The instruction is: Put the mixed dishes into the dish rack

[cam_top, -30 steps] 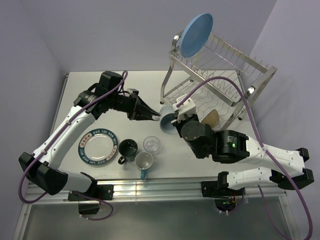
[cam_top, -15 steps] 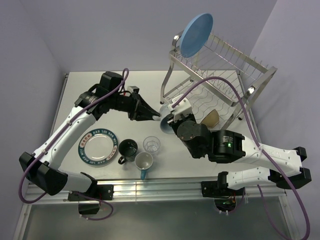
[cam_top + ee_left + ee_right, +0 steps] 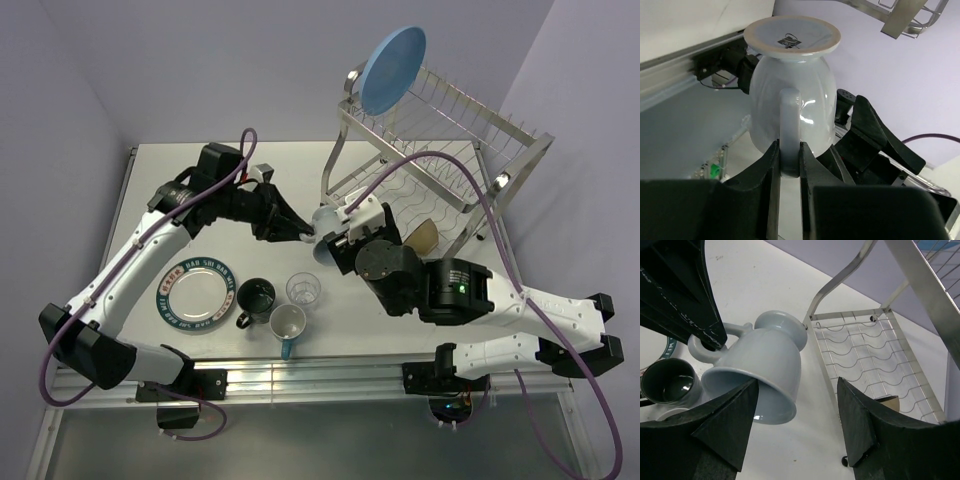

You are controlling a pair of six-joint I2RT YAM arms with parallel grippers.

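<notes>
Over on the left of the desk, the smaller white plate with its teal lettering lies flat. Just beside it stand the dark mug, the clear glass and the white-and-blue mug, none of them loaded yet.

Moving right, the left gripper has its fingers pinched tight on the handle of the light-blue cup, and on nothing else. The cup hangs in the air off the desk, tipped over with its foot towards the rack and its mouth towards the other arm, close to the near leg of the rack's lower tier.

Next comes the right gripper. Its fingers are spread wide, the left one in front of the cup's mouth and the right one out beyond its rim, and have hold of nothing. Whether the left one grazes the rim, I cannot tell.

From where I stand the cup looks like glazed ceramic: stiff, glossy, probably slick, with some weight, and likely to chip against wire. A pinch on the handle alone lets the body swing, so I would judge a hold across the wall near the rim to be steadier.

Furthest right is the dish rack, with the large light-blue plate propped on edge at the left end of its upper tier.
</notes>
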